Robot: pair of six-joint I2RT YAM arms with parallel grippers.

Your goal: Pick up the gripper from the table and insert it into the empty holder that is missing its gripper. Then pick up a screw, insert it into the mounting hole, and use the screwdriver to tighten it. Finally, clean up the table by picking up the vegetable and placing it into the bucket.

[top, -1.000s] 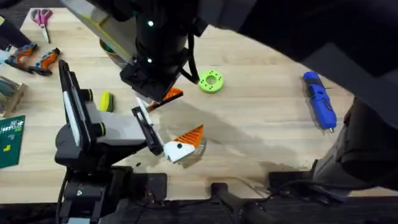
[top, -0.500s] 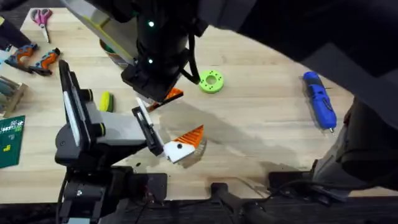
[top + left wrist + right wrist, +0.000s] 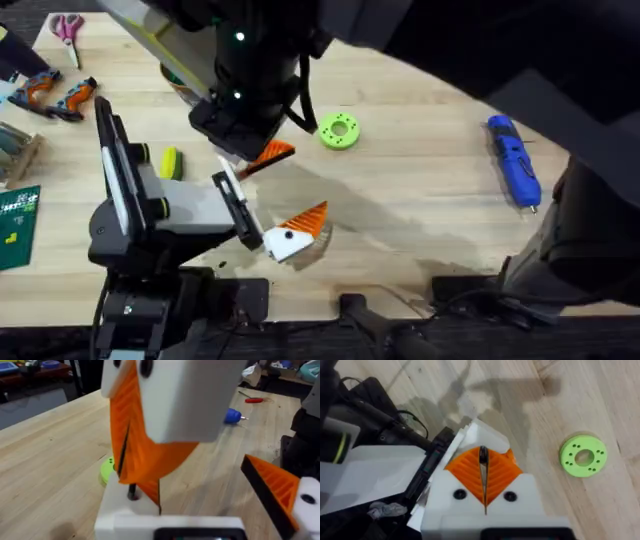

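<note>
Right end effector point(image 3: 262, 156) shifted slightly up-left, ribbed orange pads clamped on something thin and dark. Left end effector point(image 3: 290, 235) unchanged on the plank-grain counter point(image 3: 420, 200), jaws spread, both white holders fitted with orange pads.

Cluttered benches point(image 3: 280, 372) beyond, dim room

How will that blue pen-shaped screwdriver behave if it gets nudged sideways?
The bright blue pen-shaped electric screwdriver lies flat on the light wooden table; its rounded body would probably roll. It looks rigid, likely not floppy. Its smooth casing may prove slippery.
</note>
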